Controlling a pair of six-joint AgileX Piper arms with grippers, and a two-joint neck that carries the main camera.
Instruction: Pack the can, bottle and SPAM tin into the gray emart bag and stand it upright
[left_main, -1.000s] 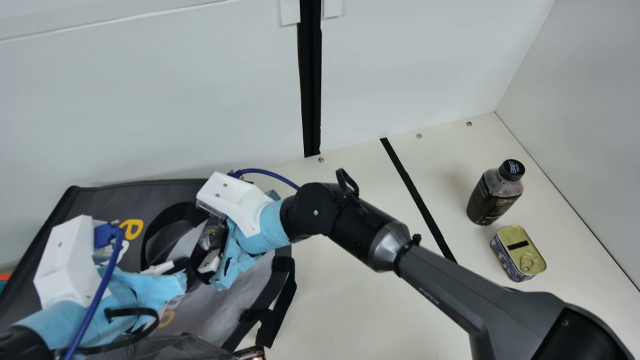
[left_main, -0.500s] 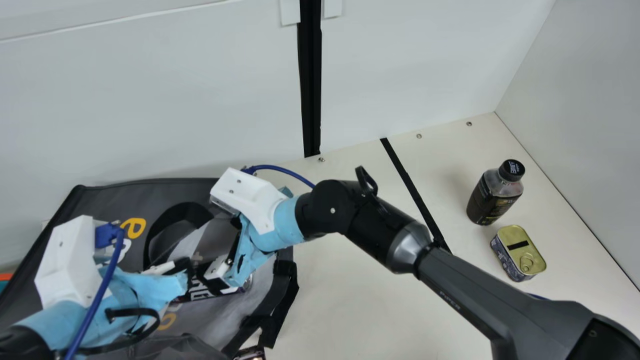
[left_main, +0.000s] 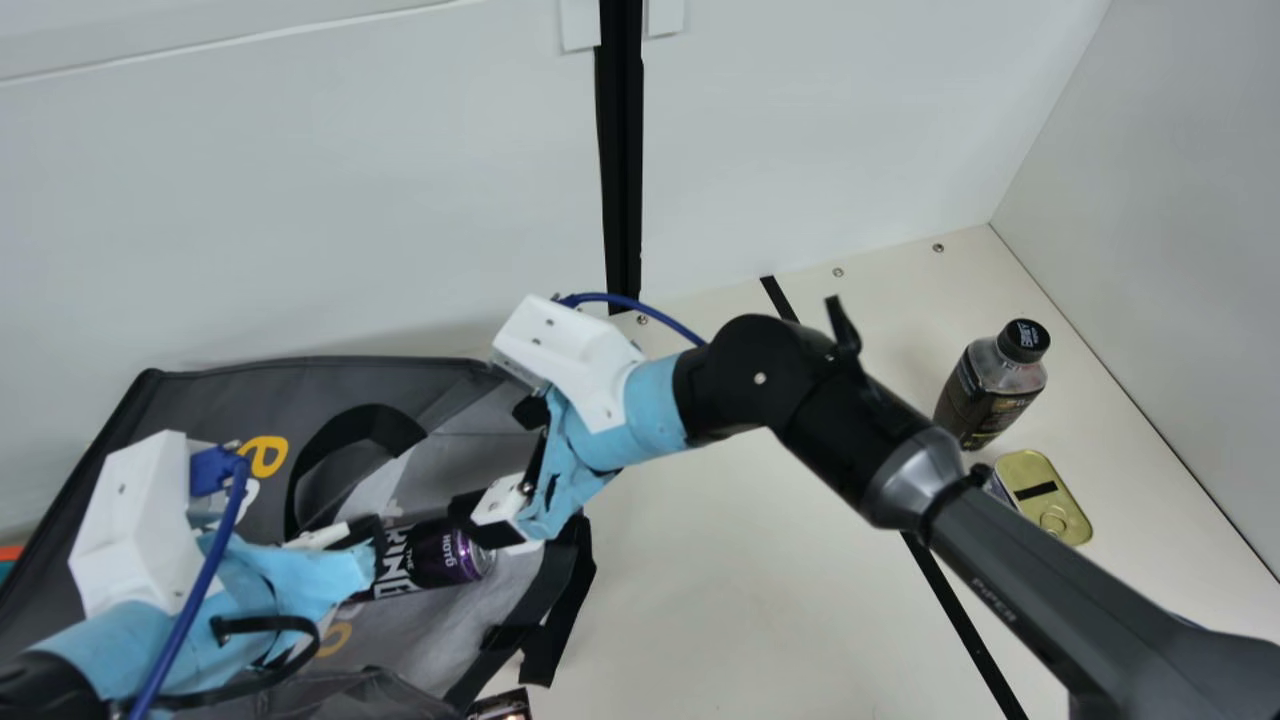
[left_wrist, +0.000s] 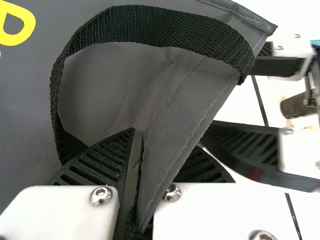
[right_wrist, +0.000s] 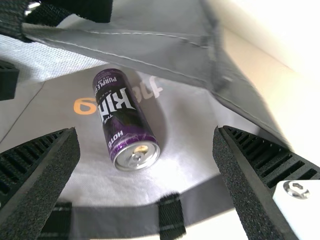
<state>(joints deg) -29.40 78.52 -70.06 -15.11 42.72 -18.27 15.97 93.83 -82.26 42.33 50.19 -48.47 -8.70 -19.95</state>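
In the main view my left gripper (left_main: 368, 545) stands over the gray bag (left_main: 230, 395), which lies on its side at the left. In the left wrist view my left gripper (left_wrist: 138, 137) is shut on the bag's edge (left_wrist: 172, 135), beside a black handle. The purple can (left_main: 440, 553) rests on its side on the bag's gray lining; the right wrist view shows the can (right_wrist: 122, 117) between and beyond the fingers. My right gripper (left_main: 500, 462), open and empty, is above the bag's opening; its own view has the gripper (right_wrist: 146, 131) wide apart. Bottle (left_main: 990, 385) and tin (left_main: 1043, 492) stand at the right.
Black tape (left_main: 965, 625) crosses the table (left_main: 740, 600) between bag and bottle. A small dark object (left_main: 500, 706) shows at the bottom edge. White walls rise behind and at the right. My right forearm spans the table, partly covering the tin.
My right gripper has drawn back to the right from the bag, coming away from the can and leaving it lying there, now in plain sight. My left gripper has held still.
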